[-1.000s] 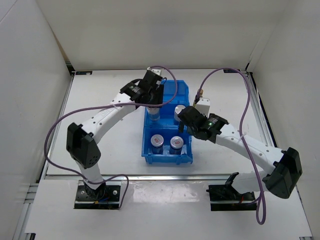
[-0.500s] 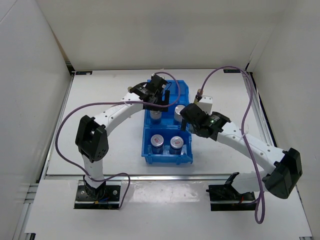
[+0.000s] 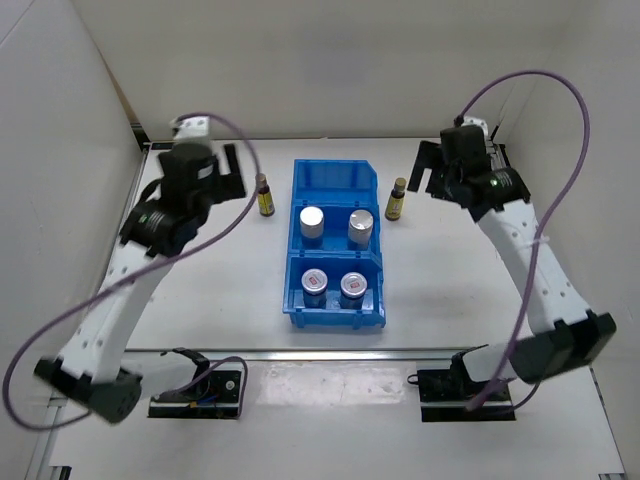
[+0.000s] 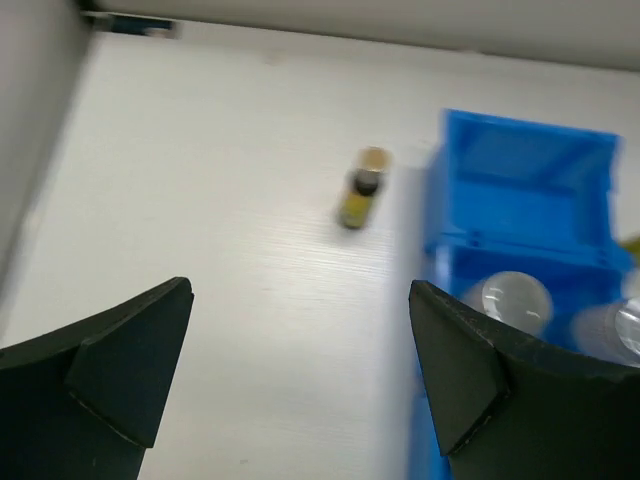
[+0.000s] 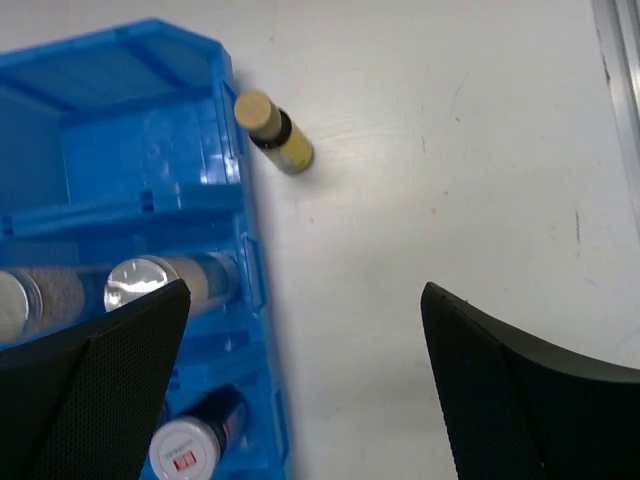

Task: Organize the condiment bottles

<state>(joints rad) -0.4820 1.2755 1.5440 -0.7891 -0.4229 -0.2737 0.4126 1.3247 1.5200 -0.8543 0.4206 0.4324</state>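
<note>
**Top external view.** My left claw (image 3: pixel 232 170) hangs raised over the far left part of the table (image 3: pixel 220 290), with its fingers spread and nothing gripped. My right claw (image 3: pixel 428 168) hangs raised over the far right part, also spread and gripping nothing. The blue bin (image 3: pixel 296 300) sits at the table centre, between the two arms.
- Middle compartment: the left cylinder (image 3: pixel 313 222) and the right cylinder (image 3: pixel 361 227) stand side by side, silver lids up.
- Near compartment: the left jar (image 3: pixel 316 283) and the right jar (image 3: pixel 352 287) stand side by side, red-marked lids up.
- The left brown bottle (image 3: pixel 264 195) stands upright on the table near the bin's left wall, not touching it.
- The right brown bottle (image 3: pixel 397 199) stands upright just beside the bin's right wall, also apart from it.

**Left wrist view (blurred).** My fingers (image 4: pixel 110 370) occupy the lower corners, with a wide gap of bare table between them. The left brown bottle (image 4: pixel 358 190) stands ahead, apart from the blue bin (image 4: pixel 520 150). The left cylinder (image 4: pixel 512 298) shows its lid inside the bin.

**Right wrist view.** My fingers (image 5: pixel 110 380) are spread wide over bare table. The right brown bottle (image 5: pixel 275 135) stands just beside the blue bin (image 5: pixel 120 80), outside its wall. Inside the bin, the right cylinder (image 5: pixel 165 283) and the right jar (image 5: pixel 190 445) are visible. The left cylinder (image 5: pixel 30 300) is partly cut off at the frame edge.
</note>
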